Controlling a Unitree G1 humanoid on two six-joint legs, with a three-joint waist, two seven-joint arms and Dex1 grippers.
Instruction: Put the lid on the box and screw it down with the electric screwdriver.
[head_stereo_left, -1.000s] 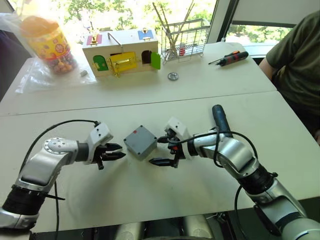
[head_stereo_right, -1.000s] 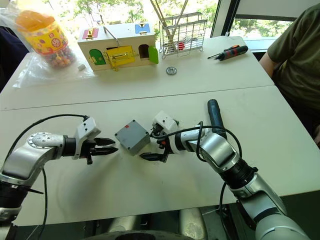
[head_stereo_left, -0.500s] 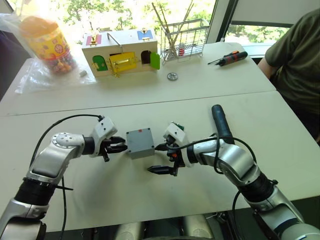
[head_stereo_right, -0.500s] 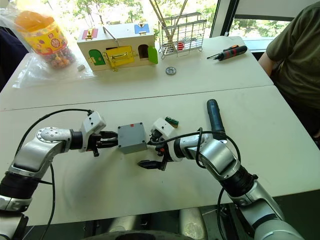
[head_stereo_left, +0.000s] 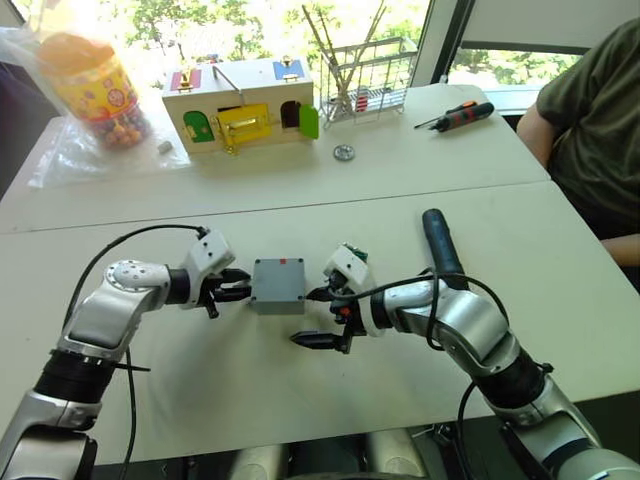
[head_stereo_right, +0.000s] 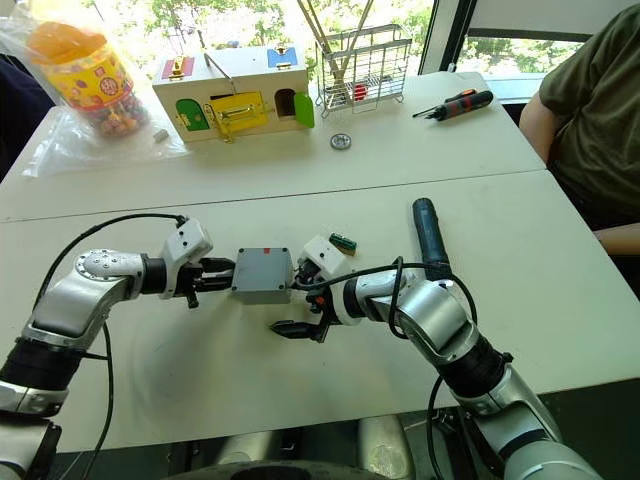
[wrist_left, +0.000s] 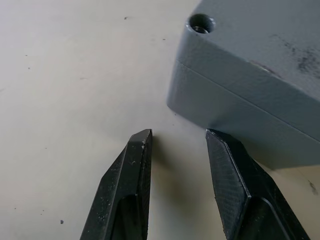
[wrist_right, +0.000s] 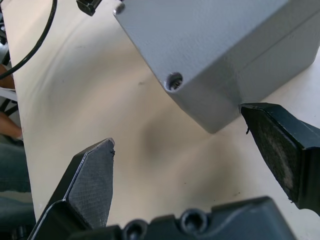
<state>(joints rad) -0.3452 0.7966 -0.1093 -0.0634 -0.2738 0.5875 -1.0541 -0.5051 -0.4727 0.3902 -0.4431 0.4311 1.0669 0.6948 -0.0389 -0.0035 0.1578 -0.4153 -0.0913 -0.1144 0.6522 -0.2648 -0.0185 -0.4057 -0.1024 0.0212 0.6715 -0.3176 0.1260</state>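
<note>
My left gripper (head_stereo_left: 236, 285), fingers slightly apart, and right gripper (head_stereo_left: 318, 317), fingers wide apart, flank the lidded box (head_stereo_left: 278, 285). The electric screwdriver (head_stereo_left: 438, 244) lies beyond my right forearm, pointing away, nearer that arm.

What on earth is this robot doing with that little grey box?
The robot has its two end effectors on either side of the box on the white table. The lid already sits on top. The left end effector and right end effector are both open, nudging rather than gripping. The electric screwdriver lies untouched by the right arm, so no screws are driven yet.
</note>
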